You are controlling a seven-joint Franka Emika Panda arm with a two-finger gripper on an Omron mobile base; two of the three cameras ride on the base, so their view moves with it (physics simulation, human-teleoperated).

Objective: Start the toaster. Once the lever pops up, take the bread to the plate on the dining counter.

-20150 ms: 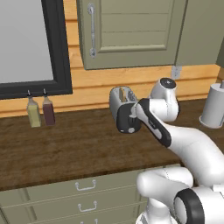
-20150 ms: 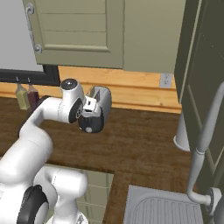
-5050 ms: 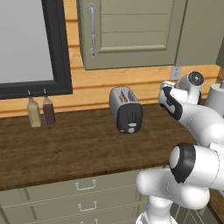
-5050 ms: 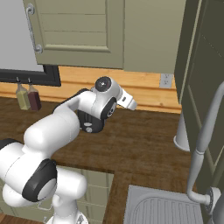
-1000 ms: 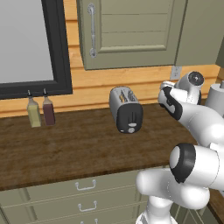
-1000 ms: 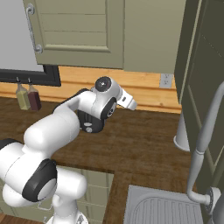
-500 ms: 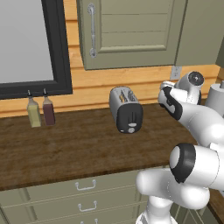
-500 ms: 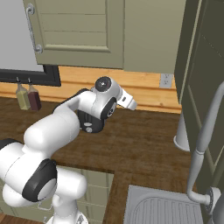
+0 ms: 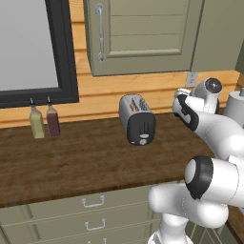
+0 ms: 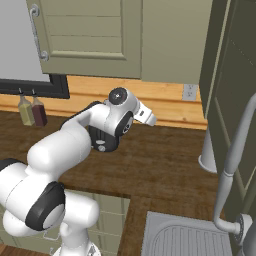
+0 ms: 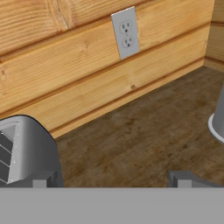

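Silver toaster [image 9: 137, 118] on wood surface [image 9: 71, 157]: lies left of claw [image 11: 109, 178], claw's tips apart, empty.

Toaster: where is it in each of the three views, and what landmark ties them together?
Left base view: toaster at centre, on the counter.
Right base view: mostly behind the arm, its dark end peeking out.
Hand view: bottom-left corner.
Shared landmark: wall outlet.
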